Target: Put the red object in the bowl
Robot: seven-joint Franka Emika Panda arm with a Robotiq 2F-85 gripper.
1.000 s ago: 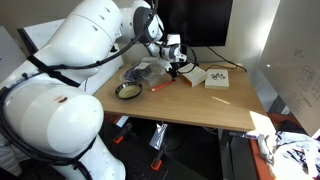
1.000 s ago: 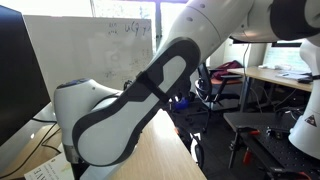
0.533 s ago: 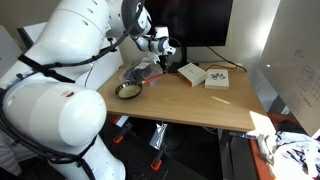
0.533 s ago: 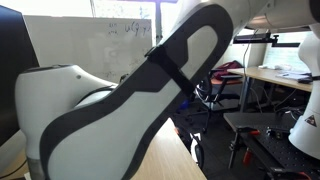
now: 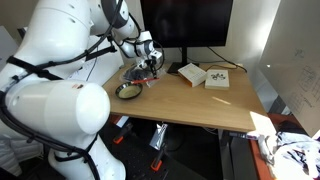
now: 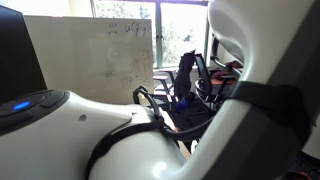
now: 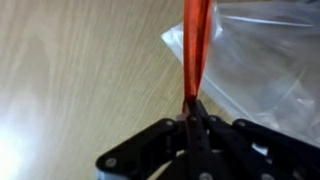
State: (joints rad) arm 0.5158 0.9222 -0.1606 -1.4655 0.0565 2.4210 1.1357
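In the wrist view my gripper [image 7: 193, 112] is shut on the near end of the thin red stick [image 7: 196, 45], which points away from the jaws over the wooden table and the edge of a clear plastic bag [image 7: 262, 62]. In an exterior view the gripper [image 5: 151, 67] hangs above the table's back left part with the red stick [image 5: 150, 78] below it. The small bowl [image 5: 128, 91] with a dark rim and pale inside sits on the table to the left front of the gripper, apart from it. The bowl does not show in the wrist view.
Two flat white boxes [image 5: 192, 74] [image 5: 217, 78] lie at the back of the wooden table [image 5: 205, 108], in front of a dark monitor [image 5: 190, 22]. The clear bag [image 5: 138, 72] lies under the gripper. The robot's white body [image 6: 230, 110] blocks most of an exterior view.
The gripper has moved left along the back of the table, away from the white boxes and nearer the bowl, taking the red stick with it off the table.
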